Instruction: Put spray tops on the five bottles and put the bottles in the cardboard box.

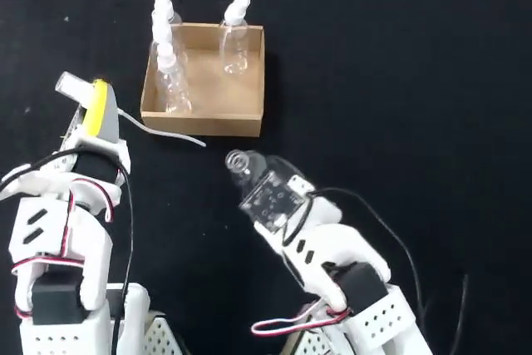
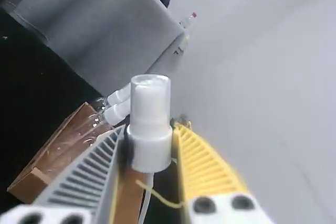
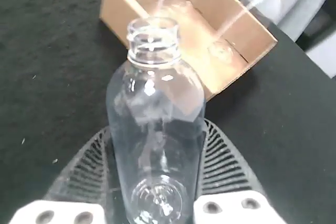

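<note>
The cardboard box (image 1: 204, 125) stands at the back left of the black table. Several clear bottles with white spray tops (image 1: 235, 39) stand upright in it. My left gripper (image 1: 88, 102) is beside the box's left side, raised and shut on a white spray top (image 1: 73, 86); its thin dip tube (image 1: 166, 133) trails along the box front. In the left wrist view the spray top (image 2: 150, 124) sits between the grey and yellow jaws of the left gripper (image 2: 150, 153). My right gripper (image 1: 268, 195) is shut on an uncapped clear bottle (image 1: 246, 169), whose open neck points toward the box. In the right wrist view the right gripper (image 3: 156, 135) holds that bottle (image 3: 155, 87).
Black cloth (image 1: 399, 81) covers the table, with open room to the right of the box. Cables run from the right arm's base (image 1: 391, 239). A grey curtain (image 2: 89, 24) hangs behind the table's far edge.
</note>
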Action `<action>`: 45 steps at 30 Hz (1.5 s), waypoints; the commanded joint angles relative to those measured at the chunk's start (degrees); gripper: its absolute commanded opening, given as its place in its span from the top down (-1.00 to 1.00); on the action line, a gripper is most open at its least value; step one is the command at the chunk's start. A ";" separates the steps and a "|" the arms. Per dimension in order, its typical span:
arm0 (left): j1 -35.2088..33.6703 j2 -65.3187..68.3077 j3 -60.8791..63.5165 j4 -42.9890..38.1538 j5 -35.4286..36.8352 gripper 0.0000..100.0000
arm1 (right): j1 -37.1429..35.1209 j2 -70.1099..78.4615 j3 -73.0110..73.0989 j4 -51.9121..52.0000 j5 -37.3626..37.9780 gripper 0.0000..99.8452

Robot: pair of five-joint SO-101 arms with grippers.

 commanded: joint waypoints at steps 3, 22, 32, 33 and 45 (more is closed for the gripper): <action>1.27 -5.27 1.45 -1.05 0.09 0.94 | -1.93 -4.26 0.92 -1.85 1.05 0.93; 9.10 -13.80 4.79 0.88 -4.48 0.94 | -3.08 -7.16 2.77 -1.85 1.14 0.93; 9.01 -13.80 0.57 0.88 -6.59 0.94 | -3.08 -7.25 3.38 -1.93 1.23 0.93; 9.01 -13.80 0.13 0.97 -6.95 0.94 | -3.08 -7.25 3.56 -2.02 1.67 0.93; 9.01 -13.89 1.63 4.66 -7.21 0.94 | -2.81 -7.25 5.32 -5.10 3.08 0.93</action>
